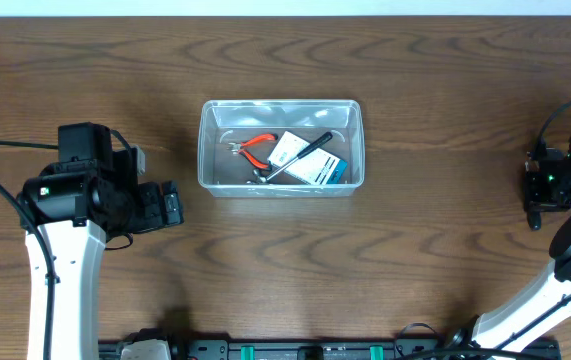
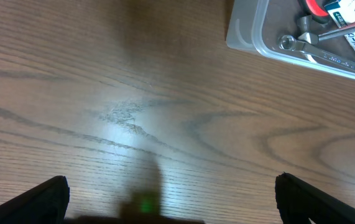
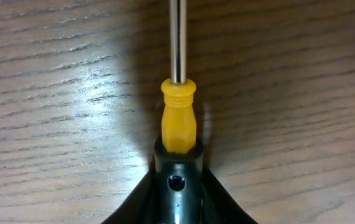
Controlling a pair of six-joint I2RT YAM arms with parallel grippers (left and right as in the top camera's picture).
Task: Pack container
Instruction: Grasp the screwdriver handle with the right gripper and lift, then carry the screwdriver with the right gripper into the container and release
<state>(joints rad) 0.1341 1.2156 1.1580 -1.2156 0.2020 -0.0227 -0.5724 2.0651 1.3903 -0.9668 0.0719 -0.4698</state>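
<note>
The clear plastic container (image 1: 281,178) stands mid-table and holds red-handled pliers (image 1: 257,148), a white and blue packet (image 1: 310,162), a wrench (image 2: 301,46) and a dark-handled tool. Its corner (image 2: 245,37) shows at the top right of the left wrist view. My right gripper (image 1: 545,188), at the far right of the table, is shut on a screwdriver (image 3: 177,115). The dark handle sits between the fingers (image 3: 177,186); a yellow collar and steel shaft point away over the wood. My left gripper (image 1: 171,205) hangs open left of the container, nothing between its fingers (image 2: 171,208).
Brown wooden tabletop (image 1: 415,270) all round. The left arm's white link (image 1: 60,270) rises from the front left edge and the right arm's (image 1: 565,280) from the front right. A black rail (image 1: 305,350) runs along the front edge.
</note>
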